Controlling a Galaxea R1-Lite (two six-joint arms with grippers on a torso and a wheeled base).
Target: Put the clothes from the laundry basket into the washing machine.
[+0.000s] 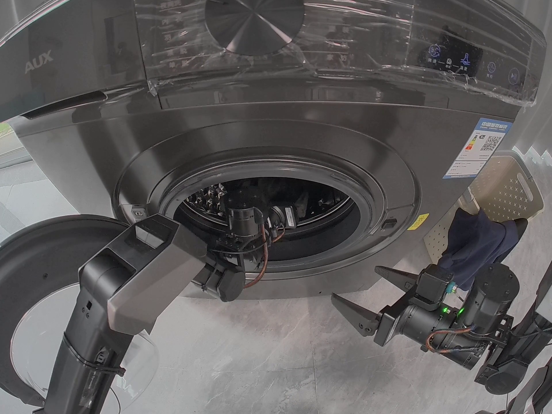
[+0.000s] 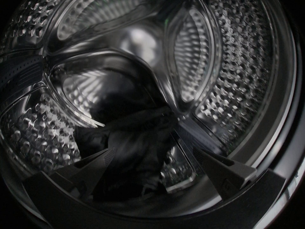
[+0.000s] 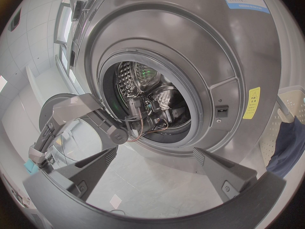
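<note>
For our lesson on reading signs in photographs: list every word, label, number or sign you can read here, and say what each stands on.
Drawer front of the washing machine: a brand mark in pale capitals, not copied here.
Blue-and-white label on its front: print too small to read.
Yellow sticker below it: characters too small.
Control panel: lit icons, captions blurred.
Film beside the dial: faint print, blurred.

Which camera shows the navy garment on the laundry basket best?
Head view: the navy garment drapes over the laundry basket, nearly whole. Right wrist view crops it at the edge; left wrist view faces the drum.
</note>
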